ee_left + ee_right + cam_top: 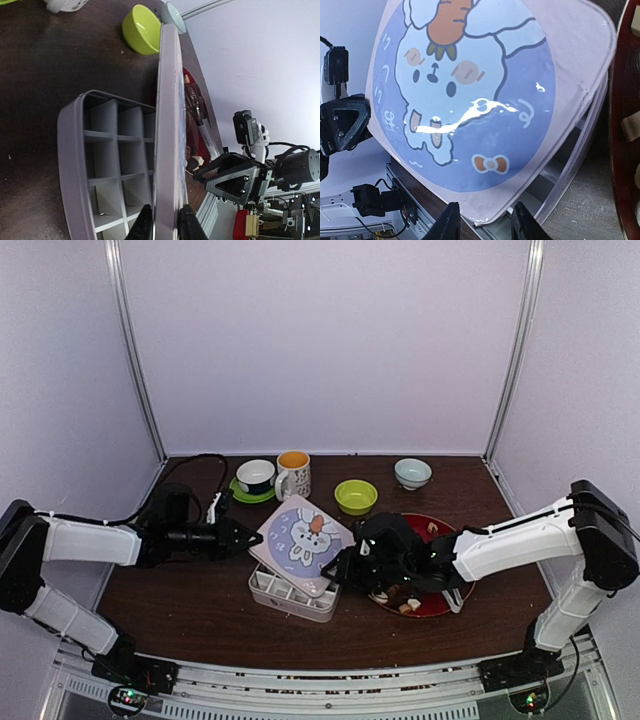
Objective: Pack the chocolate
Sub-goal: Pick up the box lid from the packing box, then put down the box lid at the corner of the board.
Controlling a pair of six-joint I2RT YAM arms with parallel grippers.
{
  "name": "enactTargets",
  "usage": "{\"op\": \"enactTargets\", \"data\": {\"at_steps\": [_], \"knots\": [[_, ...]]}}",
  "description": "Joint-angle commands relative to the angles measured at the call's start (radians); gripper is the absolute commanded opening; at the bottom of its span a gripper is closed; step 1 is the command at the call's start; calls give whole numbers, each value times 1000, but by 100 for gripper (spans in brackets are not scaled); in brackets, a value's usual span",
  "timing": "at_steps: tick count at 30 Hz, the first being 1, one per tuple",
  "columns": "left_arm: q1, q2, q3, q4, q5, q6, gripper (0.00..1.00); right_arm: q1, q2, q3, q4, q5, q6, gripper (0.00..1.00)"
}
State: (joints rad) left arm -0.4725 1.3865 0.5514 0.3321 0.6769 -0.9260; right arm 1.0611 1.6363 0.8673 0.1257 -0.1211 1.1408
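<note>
Top external view: nearest me, the white compartment box (pixel 285 598) is sitting on the table (pixel 180 600), a little left of centre. The cells showing in the left wrist view are looking empty.

Just above it the bunny lid (pixel 300 535) is hanging tilted, half covering the box. The left gripper (pixel 243 538) is clenching the lid's left edge, its fingers (pixel 144 226) pressing on either face of the rim. The right gripper (pixel 345 568) is sitting at the lid's near right corner. Its fingers (pixel 448 222) are standing apart with the rim dipping between them, pinching nothing that I can see.

The chocolate (pixel 406 604) is lying on the red plate (pixel 432 611), right of the box and just right of the right gripper.

Judgement: the right arm is much the nearer. The sweets lie rightward of its pincer, away from the box. They are small lumps, so no long axis needs matching. The lid is overhanging the cells on the plate side.

Farthest back, a green bowl (pixel 356 497) and a mug (pixel 293 475) are standing well apart from the work.
</note>
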Motion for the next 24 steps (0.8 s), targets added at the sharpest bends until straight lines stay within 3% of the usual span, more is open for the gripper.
{"op": "enactTargets", "data": {"at_steps": [1,8,12,18,21,24], "knots": [[-6,-60,33,-37,67,8,13,6,-80,13,-36,90,-43,37],[-29,-163,80,-129,108,16,9,3,-152,15,-67,142,-86,38],[-29,-235,121,-192,105,12,0,3,-212,16,-98,187,-119,38],[-29,-306,229,-343,78,39,0,2,-286,32,-196,272,-173,38],[-29,-347,314,-510,3,129,0,2,-326,29,-233,311,-198,39],[-28,-368,456,-800,-186,311,0,3,-358,38,-293,361,-240,39]]}}
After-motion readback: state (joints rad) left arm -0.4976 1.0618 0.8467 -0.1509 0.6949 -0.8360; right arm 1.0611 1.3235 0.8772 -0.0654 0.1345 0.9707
